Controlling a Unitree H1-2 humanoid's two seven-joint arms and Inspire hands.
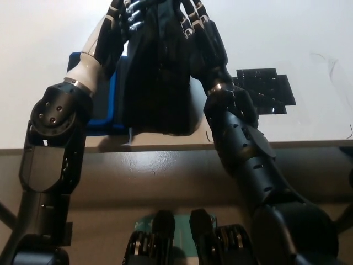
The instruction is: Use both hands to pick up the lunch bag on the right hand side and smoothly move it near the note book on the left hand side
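Left hand (113, 27) and right hand (201, 38) pressed one black lunch bag (157, 83) between them, each grasping a side. Bag sat at the near worktop (309, 33) edge, overlapping one blue notebook (107, 107). One black mat (265, 88) lay right.

A black lunch bag (157, 83) is being held between two robot hands, the left hand (118, 27) pressing its left side and the black right hand (201, 36) pressing its right. It is overlapping a blue notebook (105, 118) on a white table (309, 33).
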